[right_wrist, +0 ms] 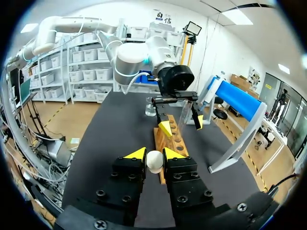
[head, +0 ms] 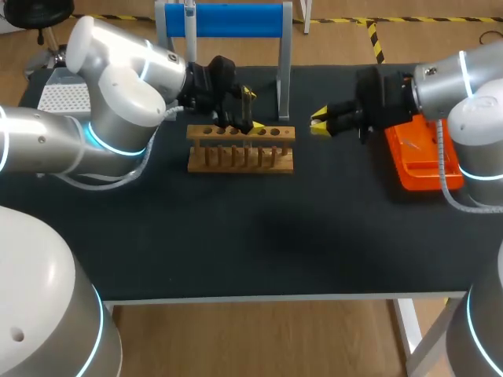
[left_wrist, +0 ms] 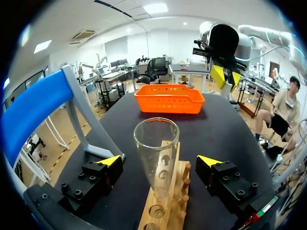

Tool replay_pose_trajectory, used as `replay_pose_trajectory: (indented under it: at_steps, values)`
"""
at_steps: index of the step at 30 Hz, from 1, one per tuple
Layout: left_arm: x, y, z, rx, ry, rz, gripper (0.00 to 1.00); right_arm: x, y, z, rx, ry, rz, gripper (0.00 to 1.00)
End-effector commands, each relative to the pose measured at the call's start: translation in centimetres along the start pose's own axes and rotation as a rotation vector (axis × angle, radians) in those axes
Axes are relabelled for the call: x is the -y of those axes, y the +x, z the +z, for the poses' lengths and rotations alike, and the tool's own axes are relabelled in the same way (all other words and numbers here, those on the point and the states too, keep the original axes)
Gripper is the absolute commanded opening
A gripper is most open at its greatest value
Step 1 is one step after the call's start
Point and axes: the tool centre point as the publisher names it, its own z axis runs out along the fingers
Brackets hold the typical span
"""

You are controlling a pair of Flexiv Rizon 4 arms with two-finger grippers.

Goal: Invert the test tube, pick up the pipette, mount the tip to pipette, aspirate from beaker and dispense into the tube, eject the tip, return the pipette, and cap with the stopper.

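A clear glass test tube (left_wrist: 156, 153) stands mouth up in the wooden rack (left_wrist: 168, 201), near the middle of it. My left gripper (left_wrist: 159, 160) is open, with a finger on either side of the tube and a gap on both sides. In the head view the left gripper (head: 251, 110) hangs over the rack (head: 240, 149). My right gripper (right_wrist: 153, 154) is shut on a small white stopper (right_wrist: 154, 161) and hovers to the right of the rack, right gripper (head: 318, 124) pointing at it. A glass beaker (right_wrist: 150, 108) stands beyond the rack. No pipette shows clearly.
An orange basket (head: 416, 157) sits under the right arm at the table's right. A stand with a blue bar (head: 228, 20) rises at the back, just behind the rack. A white tip box (head: 63, 98) lies at the far left.
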Motion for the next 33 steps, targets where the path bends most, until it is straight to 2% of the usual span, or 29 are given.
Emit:
replay_pose_trajectory:
  at_steps: [1, 16, 25, 33]
  values:
    - [-0.1, -0.4, -0.5, -0.008, -0.003, 0.003, 1.0, 0.0, 0.0, -0.2, -0.004, 0.001, 0.0, 0.0]
    - [-0.2, -0.5, -0.7, -0.007, -0.017, 0.012, 1.0, 0.0, 0.0, -0.2, -0.004, 0.001, 0.0, 0.0]
    - [-0.2, -0.5, -0.7, -0.007, -0.017, 0.012, 1.0, -1.4, -2.1, 1.4, -0.003, -0.011, 0.022, 0.0]
    - [-0.2, -0.5, -0.7, -0.007, -0.017, 0.012, 1.0, -3.5, -4.0, 3.1, -0.035, -0.001, 0.018, 0.0]
